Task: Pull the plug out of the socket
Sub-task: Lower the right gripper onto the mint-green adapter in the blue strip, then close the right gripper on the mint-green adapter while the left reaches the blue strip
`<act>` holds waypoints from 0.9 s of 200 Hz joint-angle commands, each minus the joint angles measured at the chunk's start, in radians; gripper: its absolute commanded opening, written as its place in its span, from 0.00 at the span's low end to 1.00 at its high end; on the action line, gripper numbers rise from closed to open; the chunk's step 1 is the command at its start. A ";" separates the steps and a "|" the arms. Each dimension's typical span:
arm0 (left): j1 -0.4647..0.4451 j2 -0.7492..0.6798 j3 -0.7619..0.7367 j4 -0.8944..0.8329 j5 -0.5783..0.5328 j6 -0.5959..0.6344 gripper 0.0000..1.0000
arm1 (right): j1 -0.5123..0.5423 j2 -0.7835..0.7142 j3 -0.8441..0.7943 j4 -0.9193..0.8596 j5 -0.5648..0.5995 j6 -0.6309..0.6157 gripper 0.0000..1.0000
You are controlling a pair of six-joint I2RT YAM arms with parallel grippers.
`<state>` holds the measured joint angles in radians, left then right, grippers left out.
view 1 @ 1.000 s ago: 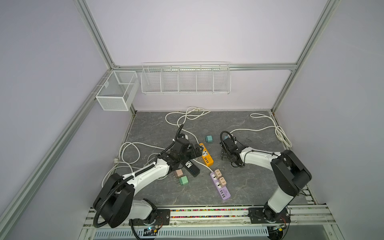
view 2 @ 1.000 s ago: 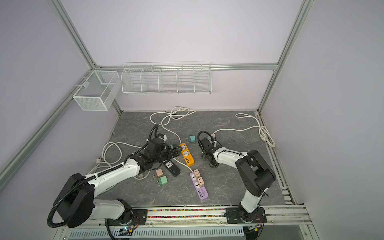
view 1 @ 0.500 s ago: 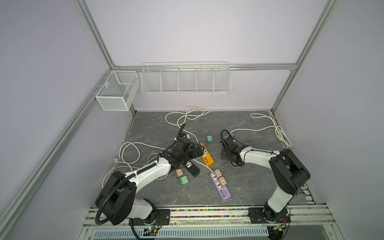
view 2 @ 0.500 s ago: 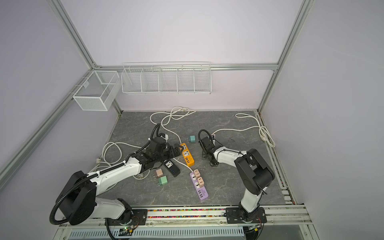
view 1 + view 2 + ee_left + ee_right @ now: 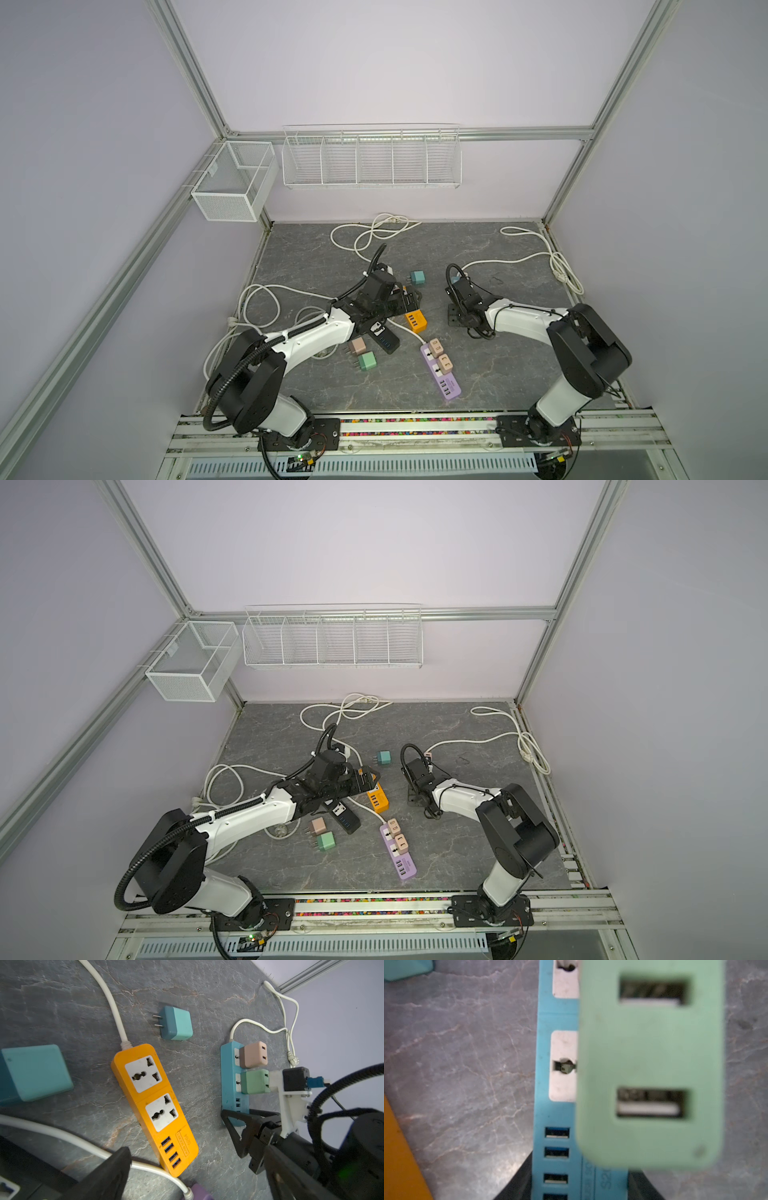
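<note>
Right gripper (image 5: pixel 236 1114) straddles the blue power strip (image 5: pixel 228 1084) at its USB end; whether it is clamped I cannot tell. A loose hold could let the strip lift with the green plug (image 5: pixel 254 1081).

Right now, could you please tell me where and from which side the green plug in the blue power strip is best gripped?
Take the green plug by its blocky body, coming straight down from above. It stands upright in the blue power strip, and the beige plug sits close beside it, so pinch the two faces across the strip's width, probably.
</note>
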<state>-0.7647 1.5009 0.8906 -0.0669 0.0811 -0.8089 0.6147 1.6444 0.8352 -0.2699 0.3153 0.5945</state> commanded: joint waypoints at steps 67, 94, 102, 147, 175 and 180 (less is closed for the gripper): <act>-0.027 0.063 0.069 0.033 0.022 -0.019 0.99 | 0.068 -0.154 -0.158 -0.163 -0.048 0.101 0.47; -0.034 0.077 0.086 0.033 0.023 -0.014 0.99 | 0.085 -0.184 -0.174 -0.166 -0.040 0.113 0.48; -0.037 0.082 0.092 0.036 0.025 -0.019 0.99 | 0.086 -0.190 -0.169 -0.179 -0.030 0.115 0.52; -0.048 0.120 0.117 0.057 0.050 -0.024 1.00 | 0.086 -0.305 -0.146 -0.230 0.021 0.093 0.70; -0.054 0.142 0.131 0.079 0.070 -0.034 0.98 | 0.081 -0.391 -0.104 -0.295 0.043 0.051 0.77; -0.056 0.150 0.139 0.078 0.075 -0.033 0.97 | 0.076 -0.406 -0.099 -0.301 0.040 0.041 0.78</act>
<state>-0.8085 1.6226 0.9791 -0.0154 0.1291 -0.8314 0.6964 1.3109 0.6956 -0.4896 0.3271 0.6720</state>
